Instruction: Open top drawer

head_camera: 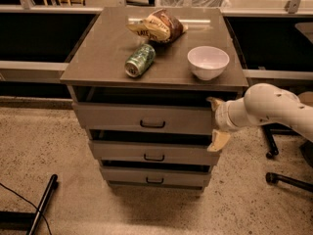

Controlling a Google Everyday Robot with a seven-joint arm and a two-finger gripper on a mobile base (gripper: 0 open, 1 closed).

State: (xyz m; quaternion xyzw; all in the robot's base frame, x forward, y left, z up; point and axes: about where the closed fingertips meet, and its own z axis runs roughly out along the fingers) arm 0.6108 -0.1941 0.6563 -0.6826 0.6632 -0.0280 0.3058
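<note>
Three drawers stand slightly out; top drawer (146, 119) shows only a dark gap, so most pulling is left. Tool (215, 122), fingers spread, sits at its right end.

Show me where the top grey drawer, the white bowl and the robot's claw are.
top grey cabinet drawer (144, 115): camera view, centre of front panel.
round white bowl (208, 62): camera view, inner hollow.
claw (215, 122): camera view, midway between fingertips, at drawer's right end.
</note>
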